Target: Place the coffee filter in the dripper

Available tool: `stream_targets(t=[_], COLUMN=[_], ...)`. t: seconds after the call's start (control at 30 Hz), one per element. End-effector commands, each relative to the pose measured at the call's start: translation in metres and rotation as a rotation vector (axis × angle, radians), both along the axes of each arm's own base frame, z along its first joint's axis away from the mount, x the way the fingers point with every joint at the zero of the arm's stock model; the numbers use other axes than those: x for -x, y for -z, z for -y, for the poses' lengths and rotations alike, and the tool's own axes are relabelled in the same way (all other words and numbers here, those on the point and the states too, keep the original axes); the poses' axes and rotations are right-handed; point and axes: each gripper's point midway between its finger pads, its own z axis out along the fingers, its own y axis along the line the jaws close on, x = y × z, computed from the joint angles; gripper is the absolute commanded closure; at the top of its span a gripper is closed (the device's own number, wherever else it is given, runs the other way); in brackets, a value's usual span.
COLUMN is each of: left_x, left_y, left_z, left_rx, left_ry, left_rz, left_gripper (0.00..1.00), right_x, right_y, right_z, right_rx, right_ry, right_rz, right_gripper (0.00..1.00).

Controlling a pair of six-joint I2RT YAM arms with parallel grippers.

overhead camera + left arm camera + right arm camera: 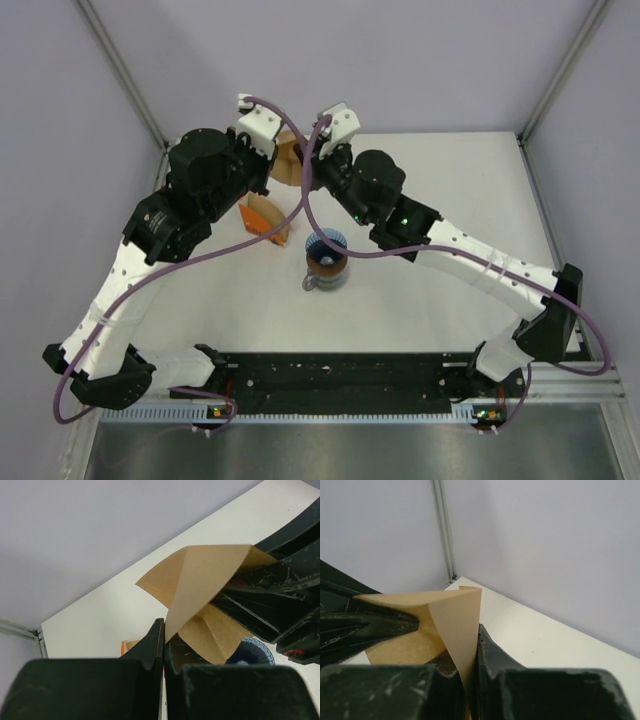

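The tan coffee filter point(287, 160) hangs in the air over the back of the table, folded open between both grippers. My left gripper point(164, 630) is shut on one edge of the coffee filter point(200, 580). My right gripper point(472, 640) pinches the opposite flap of the coffee filter point(452, 625), its jaws closed on the paper. From above, the left gripper point(277, 166) and right gripper point(306, 166) meet tip to tip. The blue ribbed dripper point(326, 245) stands nearer the arms' bases, below and in front of the filter, and its rim shows as the dripper point(250, 652) in the left wrist view.
The dripper sits on a grey glass jug point(322, 280) with a handle at its left. An orange-and-white pack of brown filters point(265, 222) stands just left of it. The back wall and corner posts are close behind the grippers.
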Motion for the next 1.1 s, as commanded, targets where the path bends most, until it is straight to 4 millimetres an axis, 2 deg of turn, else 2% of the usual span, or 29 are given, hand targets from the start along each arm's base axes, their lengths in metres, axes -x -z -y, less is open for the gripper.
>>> stream_targets(t=[0.0, 0.03, 0.1, 0.23, 0.33, 0.37, 0.4, 0.43, 0.47, 0.6, 0.73, 0.93, 1.07], left_x=[0.003, 0.003, 0.002, -0.003, -0.008, -0.010, -0.010, -0.012, -0.013, -0.016, -0.015, -0.010, -0.013], left_y=[-0.017, -0.016, -0.015, -0.015, -0.015, -0.016, -0.018, -0.021, -0.022, -0.021, -0.016, -0.004, 0.003], left_z=[-0.001, 0.000, 0.004, 0.007, 0.005, 0.004, 0.003, 0.000, -0.004, -0.022, -0.021, -0.006, -0.008], left_rx=[0.042, 0.034, 0.025, 0.016, 0.005, 0.004, 0.003, 0.001, -0.004, -0.026, -0.023, 0.002, -0.002], left_ry=[0.003, 0.007, 0.029, 0.028, 0.006, -0.003, -0.008, -0.026, -0.045, -0.135, -0.135, -0.065, -0.095], left_rz=[0.044, 0.046, 0.050, 0.058, 0.071, 0.079, 0.086, 0.095, 0.101, 0.118, 0.104, 0.034, -0.003], left_gripper=[1.00, 1.00, 0.93, 0.68, 0.65, 0.66, 0.73, 0.93, 1.00, 1.00, 1.00, 1.00, 1.00], right_x=[-0.002, 0.001, 0.006, 0.012, 0.019, 0.019, 0.021, 0.021, 0.020, 0.012, 0.002, 0.007, 0.002], right_y=[-0.021, -0.021, -0.021, -0.018, -0.022, -0.021, -0.021, -0.021, -0.020, -0.016, -0.010, -0.004, 0.004], right_z=[0.004, 0.001, -0.006, -0.014, -0.018, -0.018, -0.018, -0.017, -0.014, 0.010, 0.032, 0.028, 0.040], right_rx=[-0.057, -0.084, -0.087, -0.070, -0.067, -0.063, -0.060, -0.055, -0.055, -0.030, -0.015, 0.023, 0.048], right_ry=[-0.006, -0.024, -0.065, -0.071, -0.085, -0.089, -0.091, -0.089, -0.073, 0.016, 0.077, 0.025, 0.060], right_rz=[0.014, -0.006, -0.017, -0.040, -0.041, -0.043, -0.047, -0.050, -0.056, -0.080, -0.109, -0.132, -0.172], right_gripper=[1.00, 1.00, 1.00, 1.00, 1.00, 1.00, 1.00, 1.00, 1.00, 1.00, 1.00, 1.00, 1.00])
